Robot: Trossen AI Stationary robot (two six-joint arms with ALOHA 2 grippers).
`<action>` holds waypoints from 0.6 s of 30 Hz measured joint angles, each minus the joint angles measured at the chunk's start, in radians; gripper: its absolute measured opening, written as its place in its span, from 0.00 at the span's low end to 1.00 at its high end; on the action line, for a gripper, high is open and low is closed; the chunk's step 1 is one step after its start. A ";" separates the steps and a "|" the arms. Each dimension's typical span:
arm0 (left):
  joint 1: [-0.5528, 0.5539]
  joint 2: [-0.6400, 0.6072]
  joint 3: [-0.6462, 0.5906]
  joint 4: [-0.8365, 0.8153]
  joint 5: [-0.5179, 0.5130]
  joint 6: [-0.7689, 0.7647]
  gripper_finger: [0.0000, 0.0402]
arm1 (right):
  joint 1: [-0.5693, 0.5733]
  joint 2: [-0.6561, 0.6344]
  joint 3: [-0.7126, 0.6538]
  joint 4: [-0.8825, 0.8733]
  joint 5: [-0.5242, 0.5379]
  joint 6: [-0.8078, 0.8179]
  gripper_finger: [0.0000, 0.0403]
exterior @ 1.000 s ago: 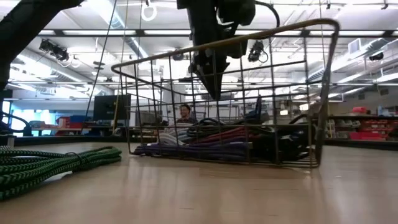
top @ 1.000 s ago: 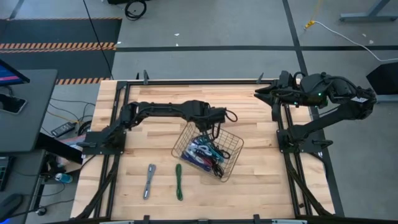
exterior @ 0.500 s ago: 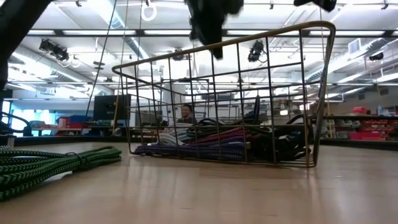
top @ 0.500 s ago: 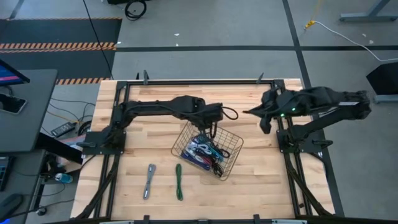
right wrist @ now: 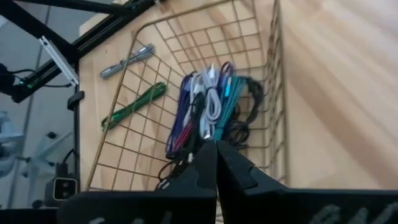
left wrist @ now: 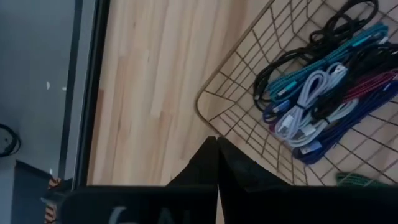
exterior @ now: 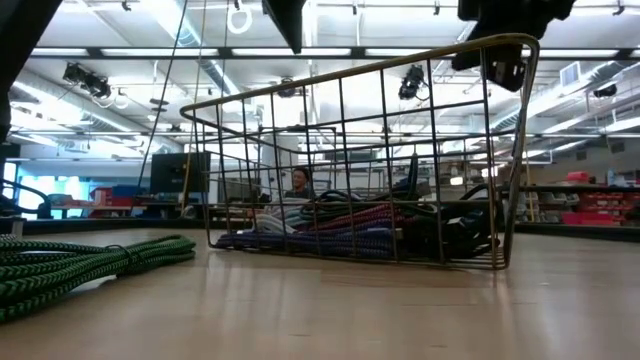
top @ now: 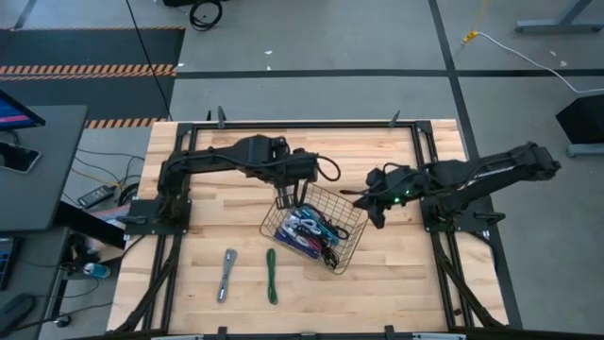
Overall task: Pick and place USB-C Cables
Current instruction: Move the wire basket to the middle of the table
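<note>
Most of the USB-C cables (top: 313, 232) lay heaped in the wire basket (top: 352, 216) near the middle of the bench (top: 396, 283): white, teal, blue, purple, red and black bundles tangled together. Two more lay flat outside it, toward the bench's front edge: a green cable (top: 272, 276) and, just to its left, a grey cable (top: 226, 274), apart from each other. The left gripper (top: 286, 197) hung over the basket's back-left rim, jaws closed and holding nothing. The right gripper (top: 360, 200) hung over the basket's right rim, jaws likewise closed on nothing. In the low view, a person (exterior: 297, 183) sat far behind the basket.
</note>
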 joint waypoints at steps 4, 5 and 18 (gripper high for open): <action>0.001 0.001 -0.001 0.002 0.001 0.026 0.00 | 0.016 0.048 -0.012 0.066 -0.013 0.007 0.00; 0.001 0.001 -0.001 0.001 0.001 0.031 0.00 | 0.019 0.062 -0.012 0.091 -0.024 0.008 0.00; 0.008 0.002 -0.001 0.009 0.001 0.054 0.00 | 0.020 0.283 -0.012 0.093 -0.147 -0.002 0.00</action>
